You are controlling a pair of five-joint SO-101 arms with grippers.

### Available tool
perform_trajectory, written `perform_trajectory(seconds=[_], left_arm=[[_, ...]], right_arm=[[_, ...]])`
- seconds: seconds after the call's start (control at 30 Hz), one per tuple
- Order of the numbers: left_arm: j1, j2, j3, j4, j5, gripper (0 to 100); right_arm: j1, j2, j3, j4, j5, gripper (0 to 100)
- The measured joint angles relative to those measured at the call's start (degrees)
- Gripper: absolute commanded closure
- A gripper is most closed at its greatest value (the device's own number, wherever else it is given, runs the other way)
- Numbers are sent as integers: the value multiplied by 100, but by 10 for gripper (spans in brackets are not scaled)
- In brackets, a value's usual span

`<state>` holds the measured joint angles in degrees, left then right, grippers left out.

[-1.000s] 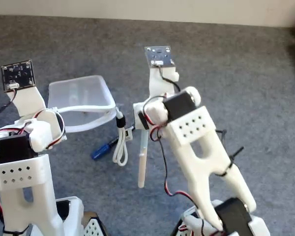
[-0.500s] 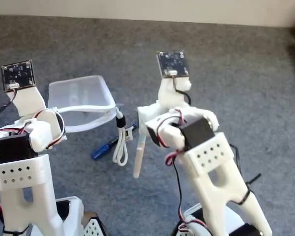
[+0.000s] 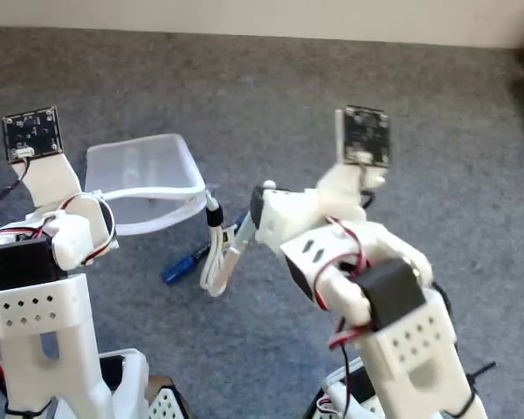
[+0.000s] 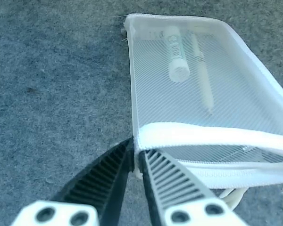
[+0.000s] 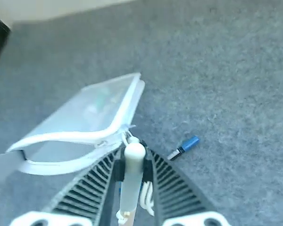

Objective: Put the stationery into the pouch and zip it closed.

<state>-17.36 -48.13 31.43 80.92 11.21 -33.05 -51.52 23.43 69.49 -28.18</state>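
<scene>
Pouch (image 3: 144, 175): translucent white mesh, lying on the counter (image 3: 437, 131) at left-centre of the high view, mouth open and facing the arms, zip not closed.
Pouch contents: white tube (image 4: 174, 54) and thin white stick (image 4: 201, 75) lying side by side inside, seen through the mesh.
Left end effector (image 4: 134, 150): pressed together on the pouch's zip rim at one corner of the mouth, holding that edge up off the counter.
Right end effector (image 5: 132, 153): pinching a white pen (image 5: 131, 176), centre of the high view, just beside the pouch's right mouth corner; pen slants down toward lower left in the high view.
Pen tip: can't tell if it touches the counter.
Blue marker (image 3: 182, 264): lying on the counter below the pouch in the high view, outside it, close to the held pen.
White cable (image 3: 211, 262): looped on the counter next to the blue marker, just below the pouch's right corner.
Counter: grey, carpet-like surface.
</scene>
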Motion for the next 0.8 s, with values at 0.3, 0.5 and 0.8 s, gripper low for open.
perform_trajectory(seconds=[0.3, 0.5, 0.8], left_arm=[[0, 0, 0, 0, 0, 993], [0, 0, 0, 0, 0, 993], [0, 0, 0, 0, 0, 993]], right_arm=[[-9, -1116, 501, -844, -97, 993], [-44, -1864, 1996, -2804, -97, 993], [-774, -2892, 5011, -7042, -97, 994]])
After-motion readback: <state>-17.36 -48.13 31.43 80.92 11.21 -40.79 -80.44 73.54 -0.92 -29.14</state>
